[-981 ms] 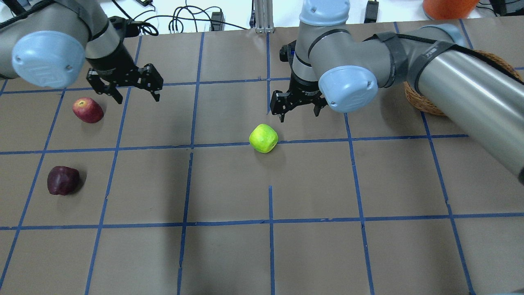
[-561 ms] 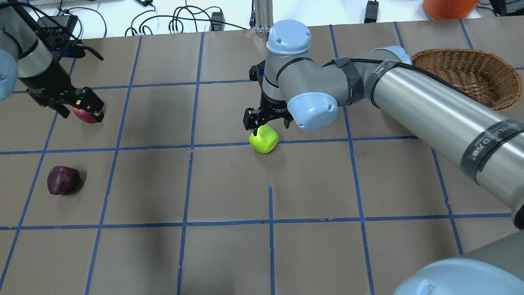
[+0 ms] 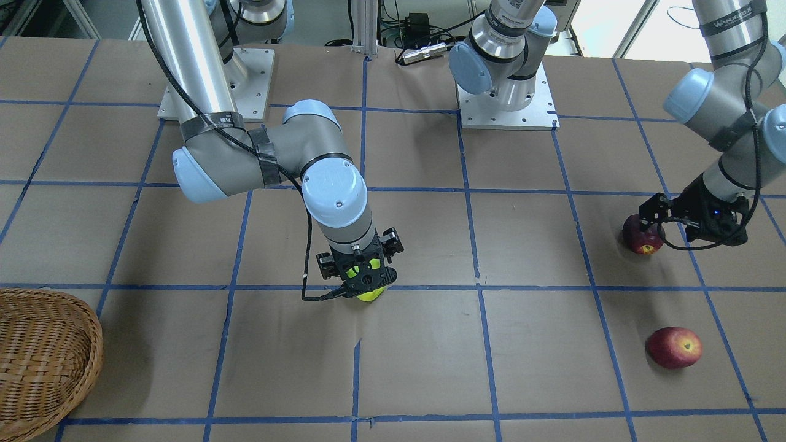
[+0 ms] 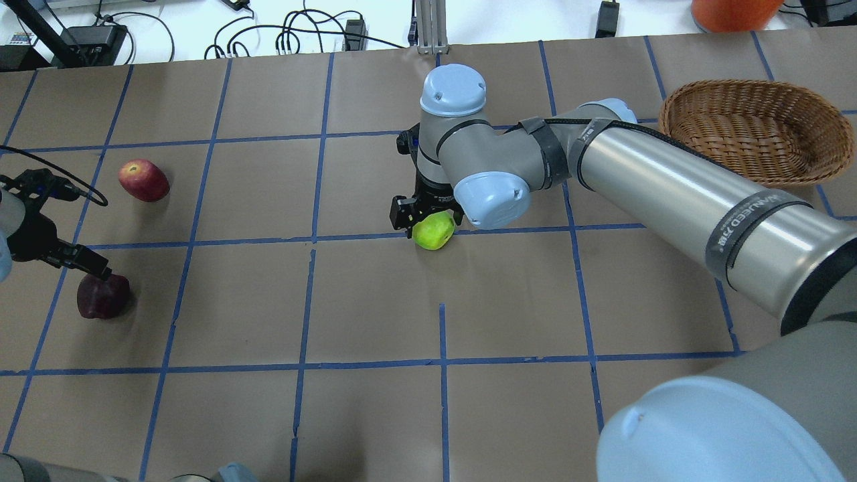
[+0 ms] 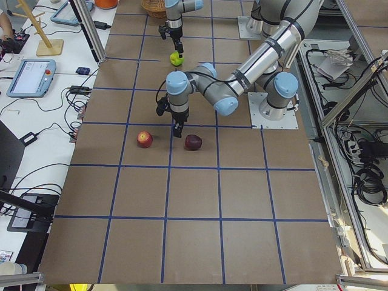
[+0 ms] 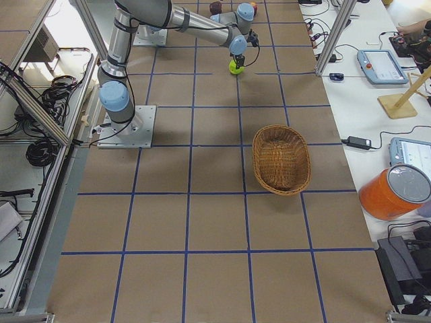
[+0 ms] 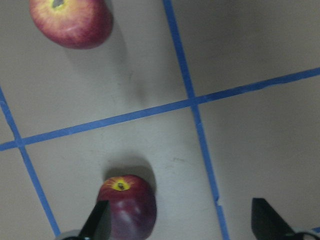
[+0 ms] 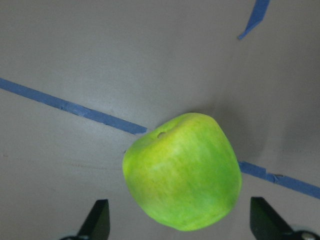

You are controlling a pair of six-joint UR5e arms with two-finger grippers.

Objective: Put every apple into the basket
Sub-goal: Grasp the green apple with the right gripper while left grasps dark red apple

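right jaws spread astride green apple (image 8: pixel 182 170); left jaws spread by maroon apple (image 7: pixel 131 207)

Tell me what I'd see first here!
The bright green apple sits in the middle, with the right gripper open around it. On the robot's left, the left gripper hangs open near a dark apple, with a red apple close by. The basket on its right is empty.
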